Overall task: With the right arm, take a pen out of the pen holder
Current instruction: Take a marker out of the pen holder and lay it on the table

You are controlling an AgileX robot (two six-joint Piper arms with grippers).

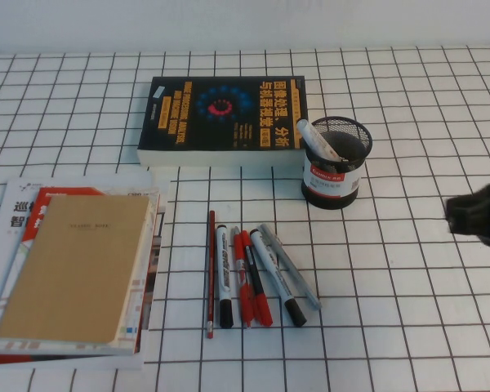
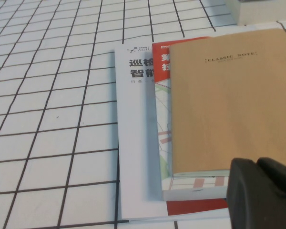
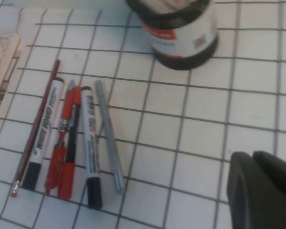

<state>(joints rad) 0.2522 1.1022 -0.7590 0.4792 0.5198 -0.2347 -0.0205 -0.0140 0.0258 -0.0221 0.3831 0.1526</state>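
Well, right gripper (image 1: 464, 214) – jaws together, empty – hangs near black mesh pen holder (image 1: 336, 161); left gripper (image 2: 256, 164), also closed, short of brown paper notebook (image 2: 229, 100).

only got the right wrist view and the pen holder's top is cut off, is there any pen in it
Observer: Yes. The high view shows one white marker leaning in the pen holder.
Operator: where's my right end effector from it
Observer: The right end effector is shut, off to the holder's right and apart from it.
Operator: and the left arm
Observer: The left end effector hangs short of the brown notebook, on the robot's left.
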